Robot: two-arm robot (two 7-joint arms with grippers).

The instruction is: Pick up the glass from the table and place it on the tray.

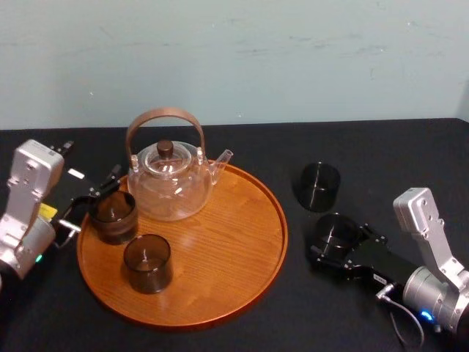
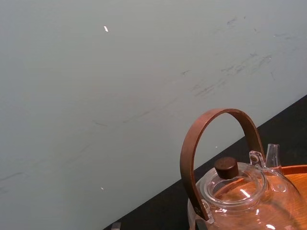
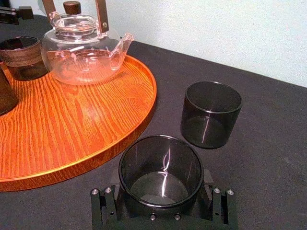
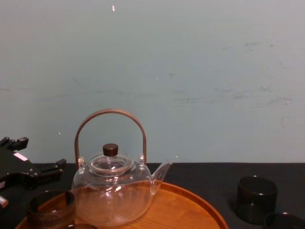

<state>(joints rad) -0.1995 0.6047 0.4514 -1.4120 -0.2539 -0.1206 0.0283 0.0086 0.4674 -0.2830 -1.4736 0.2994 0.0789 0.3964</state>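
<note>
The right end effector, open around the glass at lower right, may strike the tray rim if carried low; left end effector idles spread at left.

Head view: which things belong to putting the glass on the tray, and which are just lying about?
Job: near glass in the open right gripper; tray.
Lying about: teapot, far glass, left tray glass, front tray glass; left gripper idle at tray's left rim.

Clear glass teapot, black table
</note>
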